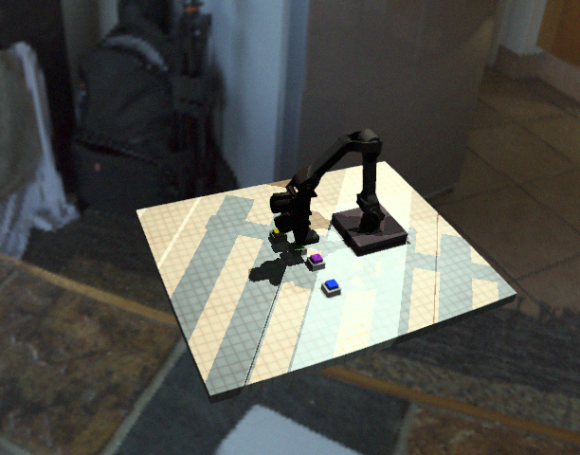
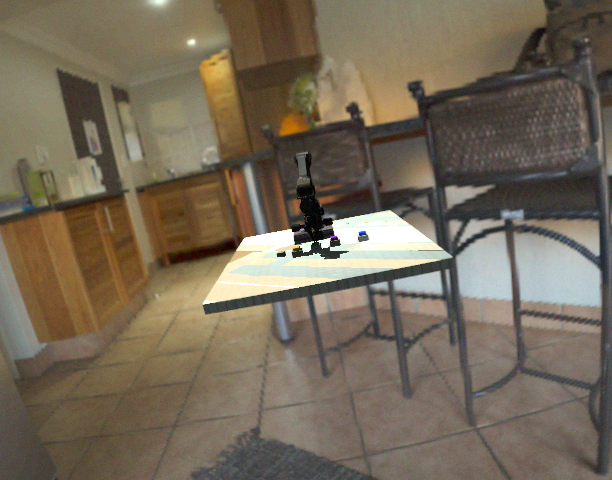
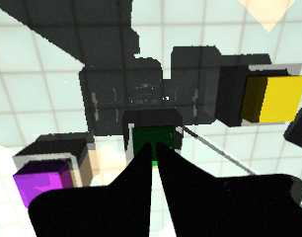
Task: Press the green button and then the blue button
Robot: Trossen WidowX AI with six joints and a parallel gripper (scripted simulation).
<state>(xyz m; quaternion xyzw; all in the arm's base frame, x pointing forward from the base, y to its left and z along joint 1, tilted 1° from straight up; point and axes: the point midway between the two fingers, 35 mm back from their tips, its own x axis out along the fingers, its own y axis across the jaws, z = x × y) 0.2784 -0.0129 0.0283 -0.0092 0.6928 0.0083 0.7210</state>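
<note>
The green button (image 1: 299,246) (image 3: 153,134) is in dark shadow, its cap partly covered by the fingertips in the wrist view. My gripper (image 1: 299,242) (image 3: 153,147) is shut, with nothing visible between its fingers. It points down with its tips over the green cap; whether they touch it or the cap is pushed down I cannot tell. The blue button (image 1: 332,283) (image 2: 362,234) stands apart, beyond the purple one, with its cap up. It is outside the wrist view.
A purple button (image 1: 316,258) (image 2: 334,239) (image 3: 44,183) and a yellow button (image 1: 276,231) (image 2: 296,248) (image 3: 285,99) flank the green one. A small dark block (image 2: 281,253) (image 3: 298,129) lies beside the yellow button. The arm's base (image 1: 381,236) stands behind the buttons.
</note>
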